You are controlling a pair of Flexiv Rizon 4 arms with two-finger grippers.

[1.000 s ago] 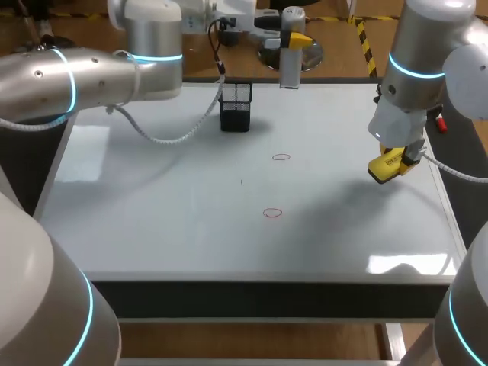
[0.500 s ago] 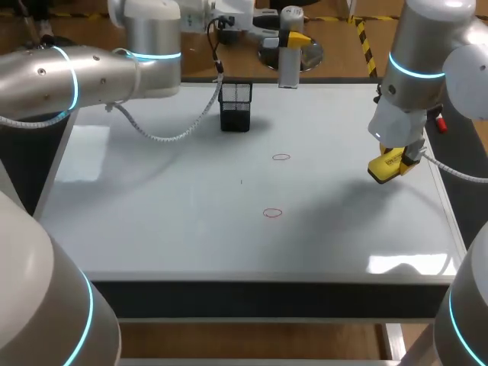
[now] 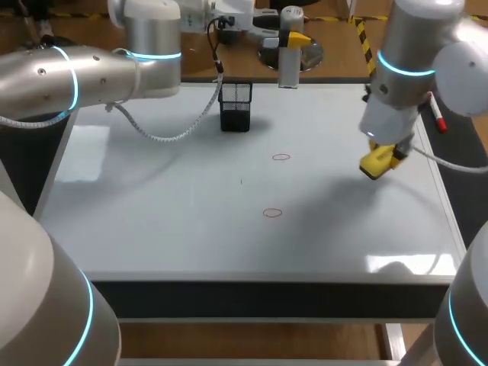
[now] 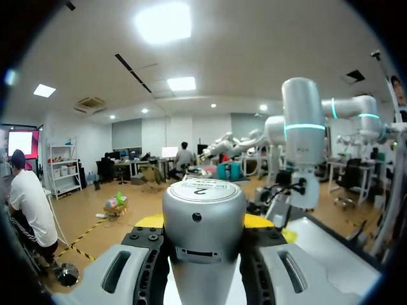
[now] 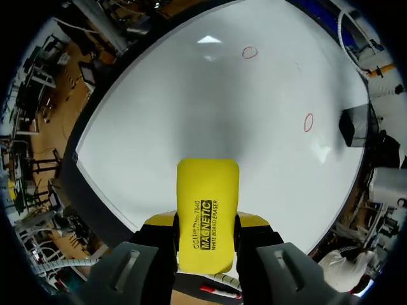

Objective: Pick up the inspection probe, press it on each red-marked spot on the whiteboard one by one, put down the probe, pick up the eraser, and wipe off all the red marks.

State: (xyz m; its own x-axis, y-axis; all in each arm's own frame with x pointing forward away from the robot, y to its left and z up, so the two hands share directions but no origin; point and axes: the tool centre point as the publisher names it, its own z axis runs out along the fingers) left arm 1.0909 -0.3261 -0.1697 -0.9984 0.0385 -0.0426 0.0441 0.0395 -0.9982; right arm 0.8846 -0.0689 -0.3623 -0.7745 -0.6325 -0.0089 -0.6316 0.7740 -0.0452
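Right gripper [image 3: 379, 163], jaws clamped on the eraser [image 5: 207, 203], has shifted inward over the whiteboard [image 3: 152, 221] toward the red marks [image 3: 281, 157] (both unwiped); wiping appears imminent. Left gripper [image 3: 293, 40] holds the probe [image 4: 203, 222] beyond the far edge.

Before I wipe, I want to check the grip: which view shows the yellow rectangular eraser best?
Right wrist view: the yellow rectangular eraser shows large, clamped in the right gripper. The head view shows it small, partly covered by that gripper; the left wrist view, not clearly.
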